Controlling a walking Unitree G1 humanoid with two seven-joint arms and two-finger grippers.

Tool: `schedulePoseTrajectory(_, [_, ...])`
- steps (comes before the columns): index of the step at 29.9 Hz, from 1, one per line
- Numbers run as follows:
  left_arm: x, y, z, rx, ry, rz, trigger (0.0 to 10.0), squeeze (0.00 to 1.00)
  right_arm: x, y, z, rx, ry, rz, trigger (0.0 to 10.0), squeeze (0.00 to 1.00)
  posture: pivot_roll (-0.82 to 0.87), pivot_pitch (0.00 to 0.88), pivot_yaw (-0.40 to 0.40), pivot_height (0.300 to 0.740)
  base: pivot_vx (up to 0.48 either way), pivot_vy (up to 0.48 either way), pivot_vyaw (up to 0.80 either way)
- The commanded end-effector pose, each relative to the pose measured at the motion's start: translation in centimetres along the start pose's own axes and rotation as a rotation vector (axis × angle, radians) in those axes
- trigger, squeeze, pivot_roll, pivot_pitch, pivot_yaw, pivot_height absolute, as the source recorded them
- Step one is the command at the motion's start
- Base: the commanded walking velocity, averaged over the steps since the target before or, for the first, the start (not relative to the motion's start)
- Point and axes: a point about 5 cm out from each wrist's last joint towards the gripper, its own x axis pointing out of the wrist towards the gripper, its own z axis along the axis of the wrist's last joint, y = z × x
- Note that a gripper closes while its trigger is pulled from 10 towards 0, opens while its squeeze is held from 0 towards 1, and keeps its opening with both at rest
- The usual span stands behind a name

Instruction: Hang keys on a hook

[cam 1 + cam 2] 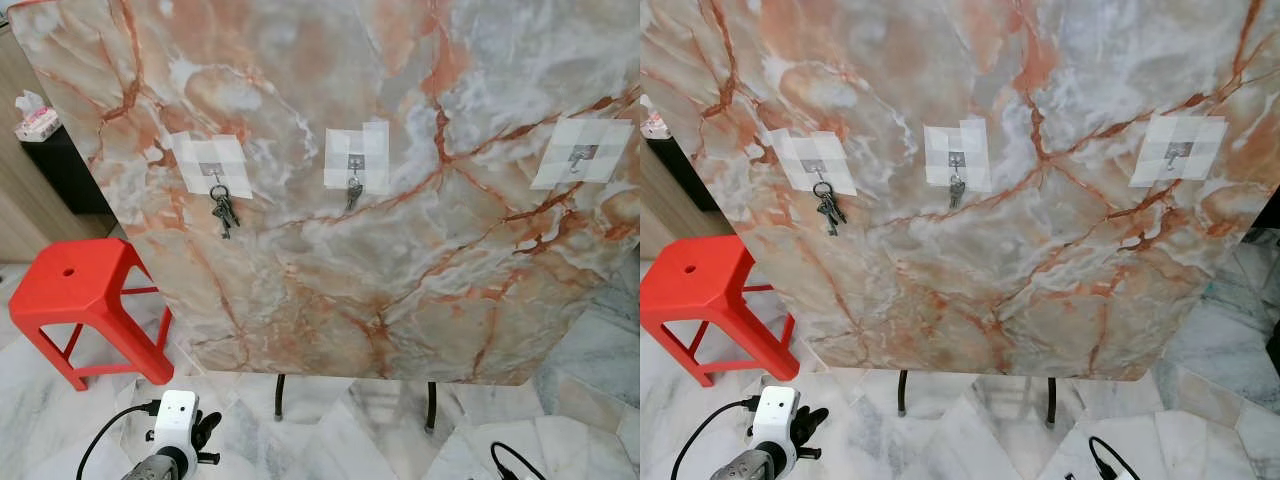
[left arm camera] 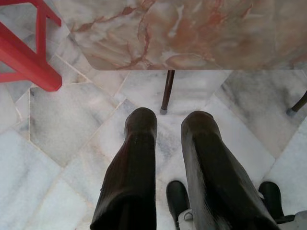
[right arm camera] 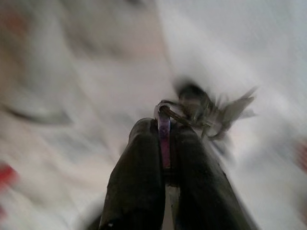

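With the right tool (image 3: 165, 139) clamped on the ring of a swinging bunch of keys (image 3: 206, 112), low and well apart from the free hook (image 1: 580, 157) on the marble board (image 1: 400, 300), the blurred, swaying keys could miss it, while the left tool (image 2: 168, 143) hangs slightly open

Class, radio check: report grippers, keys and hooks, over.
Right gripper shut on a key bunch. Left gripper open, low over floor. Left hook and middle hook hold keys; right hook free. Nothing blocking it.
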Motion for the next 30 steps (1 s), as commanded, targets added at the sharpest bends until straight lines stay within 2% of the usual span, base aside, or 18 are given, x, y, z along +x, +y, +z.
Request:
schedulePoseTrajectory(1, [-0.1, 0.4, -0.3, 0.025, 0.028, 0.005, 10.0, 0.00, -0.2, 1.7, 2.4, 0.028, -0.120, 0.069, 10.0, 0.00, 0.09, 0.062, 0.041, 0.740, 0.000, 0.000, 0.00])
schedulePoseTrajectory(3, [-0.1, 0.4, -0.3, 0.028, 0.028, 0.004, 10.0, 0.00, -0.4, 3.3, 3.8, 0.067, -0.187, 0.129, 10.0, 0.00, 0.09, 0.062, 0.042, 0.740, 0.000, 0.000, 0.00])
schedulePoseTrajectory(4, [-0.1, 0.4, -0.3, 0.030, 0.028, 0.003, 10.0, 0.00, -0.7, 5.1, 5.1, 0.048, -0.251, 0.199, 10.0, 0.00, 0.09, 0.062, 0.042, 0.740, 0.000, 0.000, 0.00])
schedulePoseTrajectory(6, [-0.1, 0.3, -0.2, 0.034, 0.026, 0.003, 10.0, 0.00, -1.4, 7.4, 6.7, 0.004, -0.331, 0.285, 10.0, 0.00, 0.09, 0.061, 0.041, 0.740, 0.000, 0.000, 0.00])
schedulePoseTrajectory(9, [-0.1, 0.2, -0.2, 0.037, 0.022, 0.004, 10.0, 0.00, -2.0, 9.2, 8.0, 0.005, -0.394, 0.348, 10.0, 0.00, 0.09, 0.061, 0.039, 0.740, 0.000, 0.000, 0.00])
schedulePoseTrajectory(10, [-0.1, 0.2, -0.2, 0.037, 0.022, 0.004, 10.0, 0.00, -2.0, 9.2, 8.0, 0.005, -0.394, 0.348, 10.0, 0.00, 0.09, 0.061, 0.039, 0.740, 0.000, 0.000, 0.00])
schedulePoseTrajectory(11, [0.0, 0.1, -0.1, 0.039, 0.020, 0.004, 10.0, 0.00, -2.6, 10.3, 8.9, -0.027, -0.456, 0.369, 10.0, 0.00, 0.09, 0.060, 0.038, 0.740, 0.000, 0.000, 0.00])
schedulePoseTrajectory(17, [0.0, 0.1, -0.1, 0.045, 0.015, 0.006, 10.0, 0.00, -4.8, 13.7, 11.6, -0.155, -0.672, 0.392, 10.0, 0.00, 0.09, 0.063, 0.036, 0.740, 0.000, 0.000, 0.00])
schedulePoseTrajectory(18, [0.0, 0.1, -0.1, 0.045, 0.014, 0.007, 10.0, 0.00, -5.9, 15.2, 12.5, -0.211, -0.766, 0.413, 10.0, 0.00, 0.09, 0.064, 0.036, 0.740, 0.000, 0.000, 0.00])
schedulePoseTrajectory(20, [0.0, 0.1, -0.1, 0.045, 0.014, 0.007, 10.0, 0.00, -6.2, 15.6, 12.7, -0.227, -0.789, 0.417, 10.0, 0.00, 0.09, 0.064, 0.036, 0.740, 0.000, 0.000, 0.00])
schedulePoseTrajectory(23, [-0.1, 0.1, -0.2, 0.044, 0.014, 0.009, 10.0, 0.00, -7.6, 17.3, 13.2, -0.347, -0.903, 0.421, 10.0, 0.00, 0.09, 0.063, 0.034, 0.740, 0.000, 0.000, 0.00])
schedulePoseTrajectory(25, [-0.1, 0.1, -0.2, 0.044, 0.014, 0.009, 10.0, 0.00, -7.9, 17.7, 13.3, -0.374, -0.931, 0.420, 10.0, 0.00, 0.09, 0.063, 0.034, 0.740, 0.000, 0.000, 0.00])
schedulePoseTrajectory(26, [-0.1, 0.1, -0.2, 0.043, 0.015, 0.008, 10.0, 0.00, -8.9, 18.8, 13.6, -0.407, -1.002, 0.427, 10.0, 0.00, 0.09, 0.062, 0.033, 0.740, 0.000, 0.000, 0.00])
schedulePoseTrajectory(28, [-0.1, 0.0, -0.2, 0.045, 0.015, 0.005, 10.0, 0.00, -10.1, 20.3, 13.7, -0.445, -1.071, 0.460, 10.0, 0.00, 0.09, 0.057, 0.033, 0.740, 0.000, 0.000, 0.00])
schedulePoseTrajectory(30, [-0.1, 0.0, -0.3, 0.045, 0.015, 0.004, 10.0, 0.00, -10.6, 20.8, 13.8, -0.455, -1.099, 0.470, 10.0, 0.00, 0.09, 0.055, 0.031, 0.740, 0.000, 0.000, 0.00])
